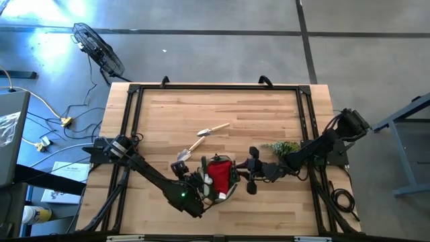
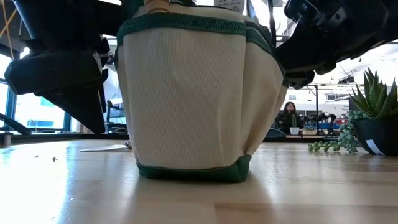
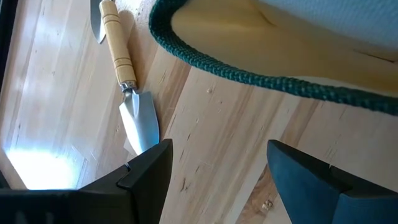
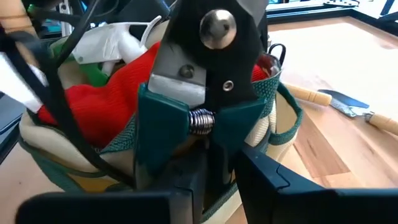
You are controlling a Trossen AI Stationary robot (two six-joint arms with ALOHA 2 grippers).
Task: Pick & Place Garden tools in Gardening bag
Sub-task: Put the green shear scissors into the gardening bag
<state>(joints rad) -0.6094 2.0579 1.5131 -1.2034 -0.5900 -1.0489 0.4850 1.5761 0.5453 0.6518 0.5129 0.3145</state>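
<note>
The right gripper is pinching the pruning shears by their stiff teal handles over the gardening bag near the desk's front edge. They're rigid and top-heavy, so gripping low is letting them wobble. The left gripper is hanging open beside the bag.

Bag holds red bundle; two trowels on table.

Honestly can't make out any readable text here. No brand, label or number shows on the gardening bag or the pruning shears. The trowel has no markings either.
</note>
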